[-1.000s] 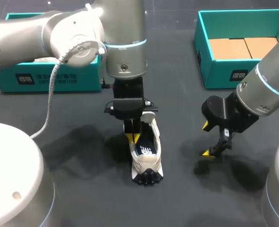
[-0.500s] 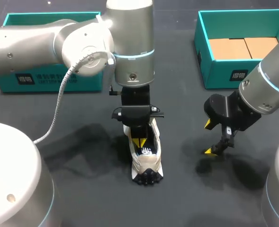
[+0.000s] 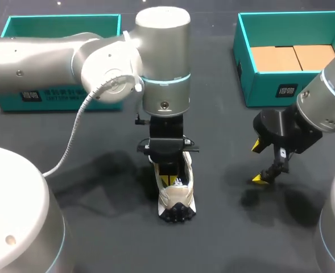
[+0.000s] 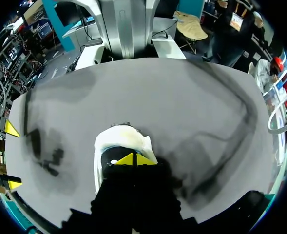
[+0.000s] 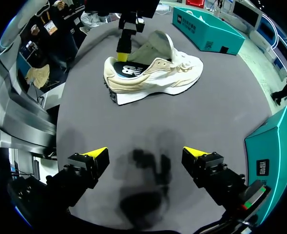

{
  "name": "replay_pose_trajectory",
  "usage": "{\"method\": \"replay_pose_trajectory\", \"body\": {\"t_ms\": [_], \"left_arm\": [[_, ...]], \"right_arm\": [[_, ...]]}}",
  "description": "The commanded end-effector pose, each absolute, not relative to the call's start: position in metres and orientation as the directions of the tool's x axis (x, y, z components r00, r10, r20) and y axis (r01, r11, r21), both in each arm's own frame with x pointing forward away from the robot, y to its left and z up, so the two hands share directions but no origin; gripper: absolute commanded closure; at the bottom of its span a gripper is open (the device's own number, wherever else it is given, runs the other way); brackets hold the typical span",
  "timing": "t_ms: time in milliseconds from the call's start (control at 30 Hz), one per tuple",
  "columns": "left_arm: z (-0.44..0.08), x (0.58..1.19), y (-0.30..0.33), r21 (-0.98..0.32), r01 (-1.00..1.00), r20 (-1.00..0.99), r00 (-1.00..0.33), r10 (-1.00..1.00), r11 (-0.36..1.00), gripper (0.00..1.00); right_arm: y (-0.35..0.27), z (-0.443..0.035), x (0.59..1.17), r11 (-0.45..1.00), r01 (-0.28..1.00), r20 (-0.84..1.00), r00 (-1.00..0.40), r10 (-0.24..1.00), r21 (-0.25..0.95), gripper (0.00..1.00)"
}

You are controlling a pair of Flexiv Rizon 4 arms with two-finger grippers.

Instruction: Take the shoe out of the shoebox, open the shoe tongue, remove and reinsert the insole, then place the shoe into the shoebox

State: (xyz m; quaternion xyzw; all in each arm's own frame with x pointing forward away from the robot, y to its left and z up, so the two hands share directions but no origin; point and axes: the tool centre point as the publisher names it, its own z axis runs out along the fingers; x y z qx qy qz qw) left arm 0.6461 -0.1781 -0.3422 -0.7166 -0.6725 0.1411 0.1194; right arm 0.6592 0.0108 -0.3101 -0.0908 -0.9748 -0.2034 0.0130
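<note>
On our dark table [image 3: 99,227] we see a cream shoe [image 3: 177,196] mid-table, with the left shoebox [image 3: 19,98] and right shoebox [image 3: 269,86] at its far corners.

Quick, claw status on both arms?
Left claw: closed, tips inside the shoe; grip on the insole cannot be told.
Right claw: open, empty, above the table.

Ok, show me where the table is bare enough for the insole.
Bare table lies between the shoe and the right claw, and left of the shoe, in front of the left teal box. Crowded at the shoe, where the left claw sits in it.
</note>
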Motion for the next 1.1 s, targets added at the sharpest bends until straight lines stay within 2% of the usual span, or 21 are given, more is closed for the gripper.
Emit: {"method": "replay_pose_trajectory", "body": {"t_ms": [33, 400, 700, 1100], "left_arm": [[-0.352, 0.647, -0.186, -0.366, 0.928, -0.021, 0.059, 0.998, -0.063, 1.00], [-0.371, 0.646, -0.191, -0.360, 0.932, 0.020, 0.058, 0.998, -0.047, 1.00], [-0.358, 0.643, -0.194, -0.360, 0.931, -0.027, 0.058, 0.998, -0.064, 1.00], [-0.397, 0.633, -0.213, -0.331, 0.943, 0.005, 0.030, 1.000, -0.027, 1.00]], "right_arm": [[0.010, -0.310, 0.657, 0.901, 0.181, 0.059, -0.983, 0.172, 0.395, 0.00], [0.010, -0.310, 0.657, 0.901, 0.181, 0.059, -0.983, 0.172, 0.395, 0.00], [0.010, -0.310, 0.657, 0.901, 0.181, 0.059, -0.983, 0.172, 0.395, 0.00], [0.010, -0.310, 0.657, 0.901, 0.181, 0.059, -0.983, 0.172, 0.395, 0.00]]}}
